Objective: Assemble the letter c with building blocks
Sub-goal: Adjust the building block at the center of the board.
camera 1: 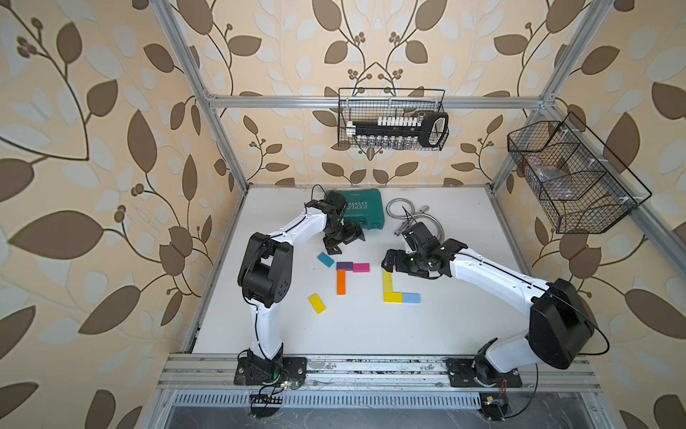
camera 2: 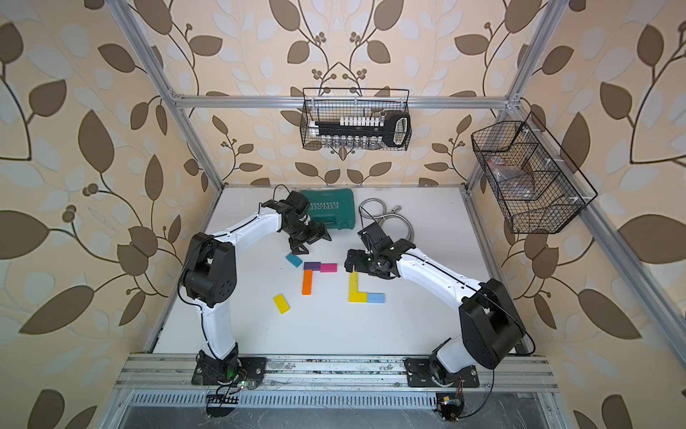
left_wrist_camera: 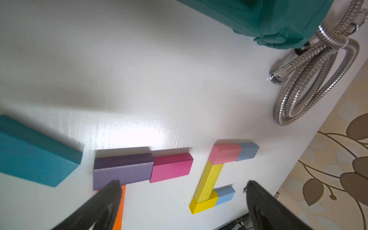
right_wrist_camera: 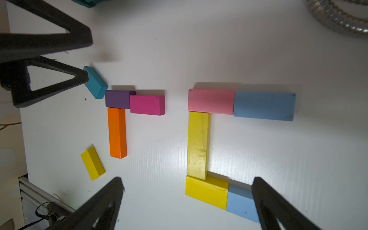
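Both arms hang over the white table (camera 1: 371, 327) and neither holds anything. The right gripper (right_wrist_camera: 188, 182) is spread wide above the group of blocks on the robot's right. The left gripper (left_wrist_camera: 182, 184) is also wide and empty, poised just behind the teal block (camera 1: 325, 259). In the right group, the pink block (right_wrist_camera: 211, 101) and the far light blue block (right_wrist_camera: 263, 106) meet end to end as the rear bar. The long yellow block (right_wrist_camera: 198, 145) runs forward from the pink block to the short yellow block (right_wrist_camera: 207, 192), which abuts the near light blue block (right_wrist_camera: 239, 205), making a C shape. In the left group, the purple block (right_wrist_camera: 117, 99) touches the magenta block (right_wrist_camera: 147, 105), and the orange block (right_wrist_camera: 117, 133) runs forward from the purple one. The teal block lies askew beside the purple block. The loose yellow block (right_wrist_camera: 92, 164) lies apart, tilted. The green case (camera 1: 362, 210) and the coiled metal hose (camera 1: 412, 208) sit at the rear.
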{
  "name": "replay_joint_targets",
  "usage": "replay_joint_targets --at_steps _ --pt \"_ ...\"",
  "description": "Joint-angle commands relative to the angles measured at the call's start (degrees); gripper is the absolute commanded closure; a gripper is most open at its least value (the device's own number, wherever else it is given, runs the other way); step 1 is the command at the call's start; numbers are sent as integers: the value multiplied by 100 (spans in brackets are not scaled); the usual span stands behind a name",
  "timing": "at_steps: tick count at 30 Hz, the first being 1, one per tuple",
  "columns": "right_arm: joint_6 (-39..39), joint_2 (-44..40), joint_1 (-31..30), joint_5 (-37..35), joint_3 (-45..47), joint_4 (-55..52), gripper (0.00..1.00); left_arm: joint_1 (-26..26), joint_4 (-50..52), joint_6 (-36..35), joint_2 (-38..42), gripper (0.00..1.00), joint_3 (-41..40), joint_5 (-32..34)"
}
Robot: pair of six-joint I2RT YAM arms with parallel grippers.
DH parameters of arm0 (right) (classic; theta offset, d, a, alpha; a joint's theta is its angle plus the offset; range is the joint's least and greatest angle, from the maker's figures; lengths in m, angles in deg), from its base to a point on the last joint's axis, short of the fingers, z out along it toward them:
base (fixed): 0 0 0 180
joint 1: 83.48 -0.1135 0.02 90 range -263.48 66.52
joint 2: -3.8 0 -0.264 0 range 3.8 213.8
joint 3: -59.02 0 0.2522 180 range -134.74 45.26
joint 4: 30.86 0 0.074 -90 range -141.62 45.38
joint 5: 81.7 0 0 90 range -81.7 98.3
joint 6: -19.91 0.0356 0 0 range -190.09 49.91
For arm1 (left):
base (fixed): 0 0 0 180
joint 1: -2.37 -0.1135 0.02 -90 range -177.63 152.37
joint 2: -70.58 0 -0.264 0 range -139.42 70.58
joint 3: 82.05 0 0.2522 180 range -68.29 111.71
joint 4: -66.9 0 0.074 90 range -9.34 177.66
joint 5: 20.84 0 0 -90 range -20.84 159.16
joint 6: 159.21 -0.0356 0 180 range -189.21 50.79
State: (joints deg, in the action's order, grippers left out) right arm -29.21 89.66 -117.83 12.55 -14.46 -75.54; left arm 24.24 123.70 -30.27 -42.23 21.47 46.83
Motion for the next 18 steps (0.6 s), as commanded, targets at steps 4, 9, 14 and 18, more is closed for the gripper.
replay_joint_targets --at_steps 4,9,14,18 --pt "-45 -94 2 216 170 246 1 160 86 -31 -14 1 116 343" --pt "-2 -140 5 278 224 310 1 175 -50 69 22 1 -41 405" --pt "94 -89 -4 346 266 406 1 238 -136 138 -12 1 -89 451" --pt "164 -9 -17 388 275 452 1 298 -213 171 -116 1 -66 387"
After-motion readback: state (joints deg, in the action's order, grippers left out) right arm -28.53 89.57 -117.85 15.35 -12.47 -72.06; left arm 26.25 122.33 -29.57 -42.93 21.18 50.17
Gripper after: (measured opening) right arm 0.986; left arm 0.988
